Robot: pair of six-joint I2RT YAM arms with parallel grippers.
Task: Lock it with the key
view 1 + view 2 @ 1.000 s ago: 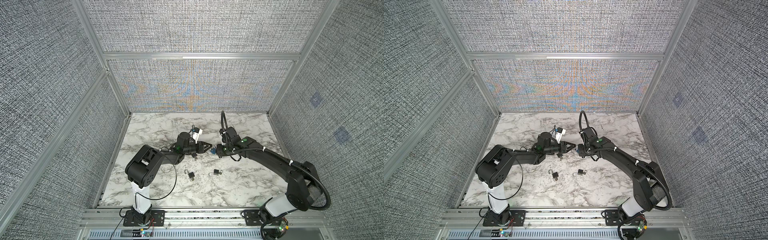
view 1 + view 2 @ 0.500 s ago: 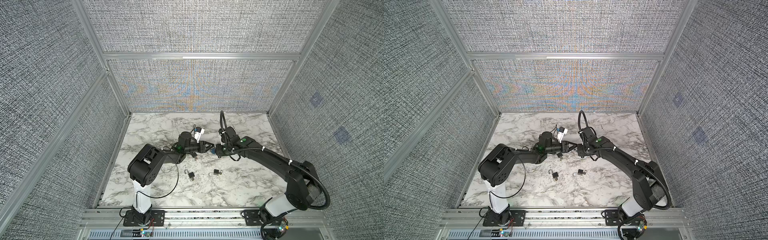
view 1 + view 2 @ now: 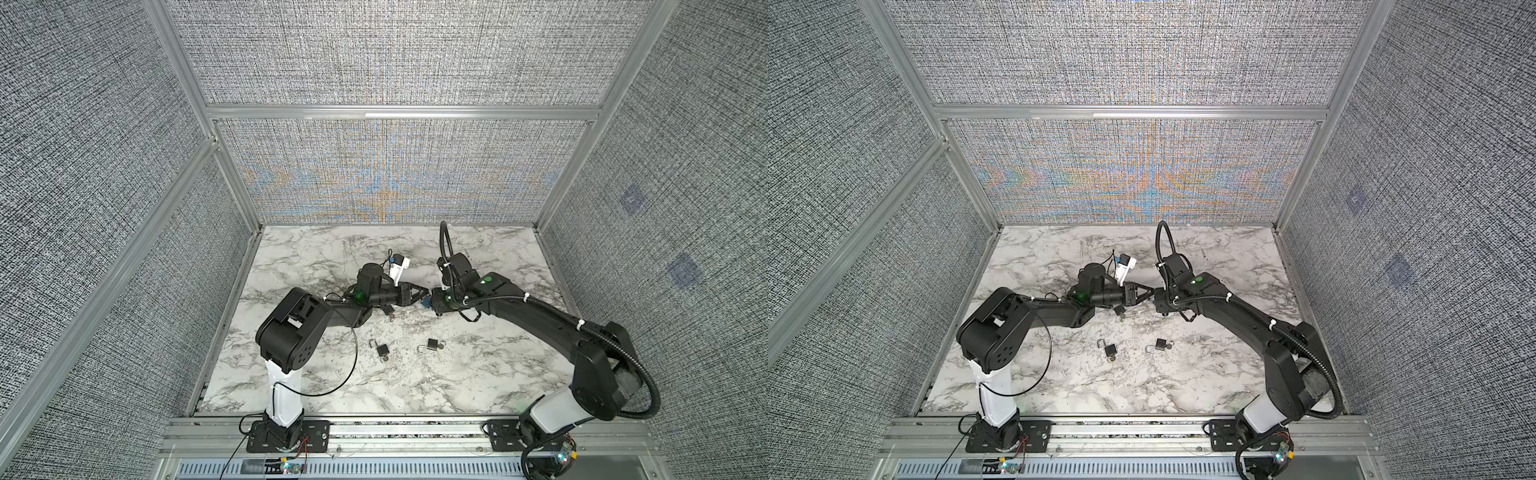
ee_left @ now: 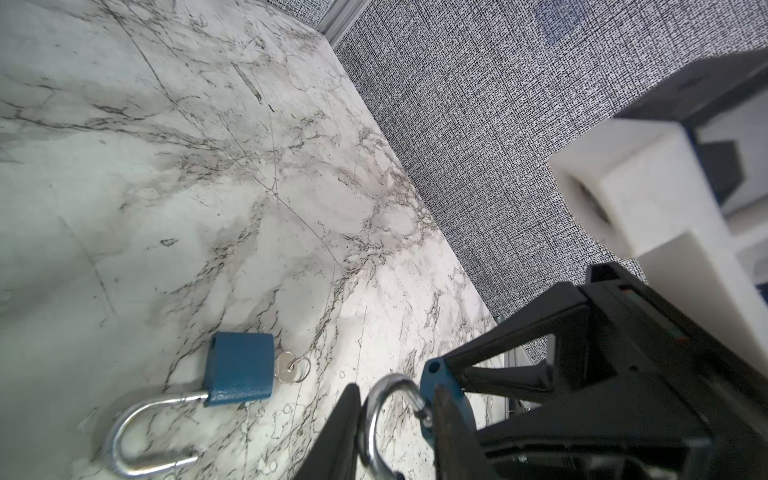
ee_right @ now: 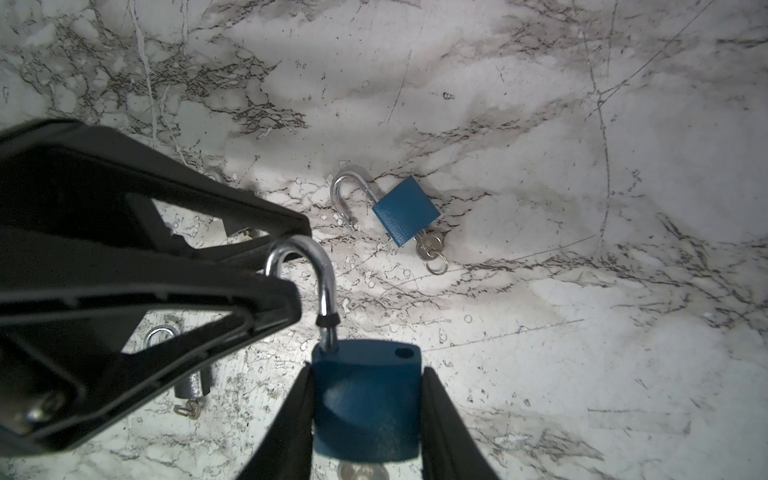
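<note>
Blue padlock (image 5: 365,411) sits pinched by its body between the right gripper's (image 5: 365,372) fingers, key (image 5: 360,471) stub showing at its base, wristward. Left gripper (image 4: 395,392) brackets the open shackle (image 5: 328,274); whether it presses yet, I cannot tell. Pushing off-axis could miss the socket hole (image 5: 402,353), twisting the padlock loose from the right grip.

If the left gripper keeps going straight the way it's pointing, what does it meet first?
The shackle of the padlock held by the right gripper; it sits between the fingers of the left gripper, touching or nearly so.
</note>
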